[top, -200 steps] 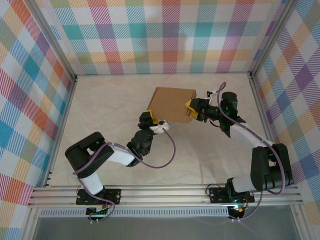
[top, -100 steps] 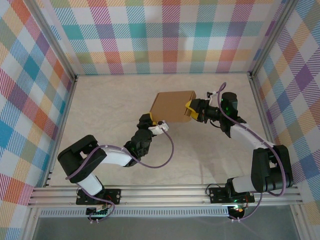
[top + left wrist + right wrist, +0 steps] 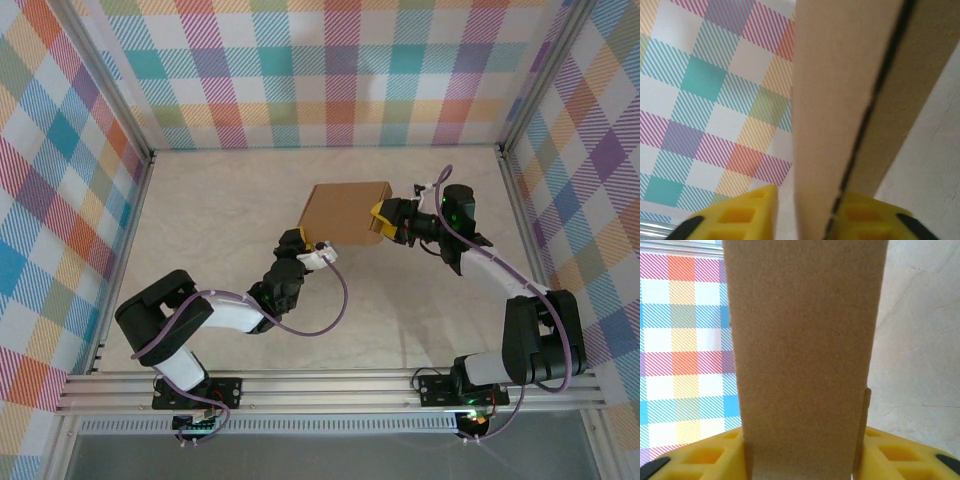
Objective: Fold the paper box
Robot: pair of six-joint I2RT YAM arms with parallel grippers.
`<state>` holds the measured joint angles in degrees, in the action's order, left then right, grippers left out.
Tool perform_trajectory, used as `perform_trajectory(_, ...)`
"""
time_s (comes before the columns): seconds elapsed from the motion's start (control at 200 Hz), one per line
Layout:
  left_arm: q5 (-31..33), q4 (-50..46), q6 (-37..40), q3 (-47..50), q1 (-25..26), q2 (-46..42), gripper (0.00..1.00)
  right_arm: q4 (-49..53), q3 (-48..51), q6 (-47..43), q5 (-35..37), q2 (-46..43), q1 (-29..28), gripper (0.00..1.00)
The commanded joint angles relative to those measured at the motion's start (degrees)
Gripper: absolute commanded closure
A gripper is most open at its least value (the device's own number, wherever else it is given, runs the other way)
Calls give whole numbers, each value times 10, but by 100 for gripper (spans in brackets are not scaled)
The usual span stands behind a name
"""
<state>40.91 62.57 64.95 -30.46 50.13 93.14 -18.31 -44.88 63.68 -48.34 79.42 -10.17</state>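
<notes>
The paper box (image 3: 345, 212) is a plain brown, unmarked cardboard piece. From above it reads as a flat rectangle turned a little askew, with its near right corner rounded. It sits right of the middle of the pale surface (image 3: 200, 220), nearer the far edge than the near one, between the two arms. It does not rest on the surface but hangs above it.

The right gripper (image 3: 384, 217) has the box by its right edge. In the right wrist view the fibrous brown face (image 3: 805, 340) rises straight up between the yellow fingers (image 3: 700, 455), and the jaws are closed onto the cardboard on both sides. A narrow strip of a second layer shows along the lower right edge.

The left gripper (image 3: 305, 244) meets the box at its near left corner. In the left wrist view a dark seam runs slantwise down the box (image 3: 840, 100) where two layers meet. The jaws are partly open and straddle this edge. One finger lies against the cardboard and a thin gap shows beside the other, so I cannot tell whether they pinch it.
</notes>
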Motion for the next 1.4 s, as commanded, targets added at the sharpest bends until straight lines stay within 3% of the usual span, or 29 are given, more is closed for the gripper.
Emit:
perform_trajectory(0.0,-10,-2,-22,4,-2,-17,62,-5,-3,0,1,-19,1,54)
perform_trajectory(0.195,-3,21,-13,4,-2,-5,37,-10,-3,12,-3,-30,0,56)
perform_trajectory(0.395,14,99,33,-6,-3,34,18,-18,9,35,-16,-42,0,57)
perform_trajectory(0.61,-7,149,67,-13,4,47,14,22,18,14,-15,-57,1,57)
perform_trajectory(1.075,-20,146,69,-15,4,44,62,27,17,14,-19,-63,1,57)
perform_trajectory(1.29,-20,121,63,-10,4,26,70,31,15,14,-16,-64,1,55)
perform_trajectory(1.395,-23,91,52,-7,4,13,70,35,15,11,-10,-66,1,46)
